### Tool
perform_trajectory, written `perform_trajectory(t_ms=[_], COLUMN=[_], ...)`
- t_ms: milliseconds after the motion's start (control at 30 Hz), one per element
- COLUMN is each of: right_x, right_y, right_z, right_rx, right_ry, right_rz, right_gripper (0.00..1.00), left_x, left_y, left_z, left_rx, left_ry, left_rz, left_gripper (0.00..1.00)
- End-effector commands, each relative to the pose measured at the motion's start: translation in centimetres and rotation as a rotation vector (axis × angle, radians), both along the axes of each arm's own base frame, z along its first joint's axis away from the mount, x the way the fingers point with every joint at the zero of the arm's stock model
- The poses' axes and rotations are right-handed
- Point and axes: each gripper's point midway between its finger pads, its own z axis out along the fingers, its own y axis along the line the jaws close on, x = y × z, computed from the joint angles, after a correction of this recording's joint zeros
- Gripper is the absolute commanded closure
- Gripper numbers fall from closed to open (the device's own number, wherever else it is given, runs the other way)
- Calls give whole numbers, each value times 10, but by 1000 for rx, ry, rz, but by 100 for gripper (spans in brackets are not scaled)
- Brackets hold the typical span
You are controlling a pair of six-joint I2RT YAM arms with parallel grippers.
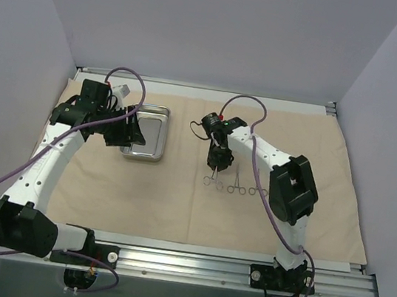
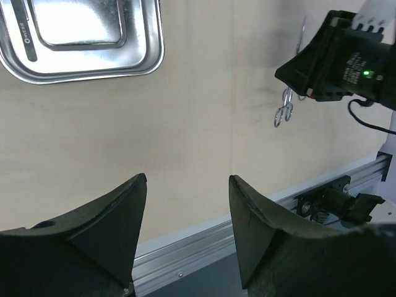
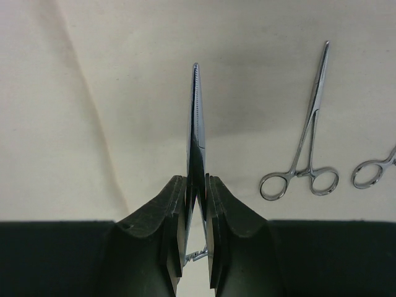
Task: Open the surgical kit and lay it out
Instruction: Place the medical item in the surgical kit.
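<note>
The beige cloth wrap point(image 1: 175, 205) lies spread flat over the table. The steel tray point(image 1: 161, 137) sits on it at the back left and holds a dark, flat tool. My left gripper point(image 1: 131, 135) hovers at the tray's left side, and the left wrist view shows it open point(image 2: 185, 179) with nothing between the fingers. My right gripper point(image 1: 217, 160) is shut point(image 3: 196, 180) on one pair of forceps point(image 3: 195, 111), low over the cloth, rings toward the near edge point(image 1: 213, 183). Two more forceps point(image 1: 236, 188) point(image 1: 258, 192) lie side by side just right of it point(image 3: 306, 145) point(image 3: 371, 173).
An aluminium rail point(image 1: 226, 261) runs along the table's near edge. White walls close in the back and both sides. Purple cables point(image 1: 124, 74) loop off both arms.
</note>
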Motion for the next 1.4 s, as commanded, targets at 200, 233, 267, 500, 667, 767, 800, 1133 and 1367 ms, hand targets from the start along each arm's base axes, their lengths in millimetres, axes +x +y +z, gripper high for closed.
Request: perform_trajectory(t_ms=[200, 233, 267, 500, 667, 767, 800, 1133, 1367], right_x=[5, 6, 6, 10, 13, 15, 15, 18, 17], right_y=[-17, -18, -17, -17, -20, -20, -20, -27, -26], right_z=[-20, -22, -25, -33, -37, -39, -40, -45, -52], right_rx=[-187, -198, -201, -226, -259, -266, -268, -324, -330], right_ry=[0, 1, 6, 15, 16, 20, 22, 26, 47], right_rz=[-70, -69, -64, -47, -27, -16, -12, 27, 42], right_gripper=[100, 100, 100, 100, 100, 100, 100, 100, 100], left_x=[-4, -4, -3, 1, 3, 5, 5, 12, 15], left_y=[0, 0, 0, -4, -3, -3, -3, -3, 0], left_z=[-1, -2, -3, -4, -6, -6, -7, -11, -14], left_rx=[0, 1, 0, -14, -14, -17, -19, -35, -35], left_ry=[-2, 3, 5, 10, 19, 20, 21, 32, 40], left_rz=[-35, -36, -37, -56, -58, -60, -60, -58, -48], left_gripper=[36, 36, 36, 36, 36, 36, 36, 36, 36])
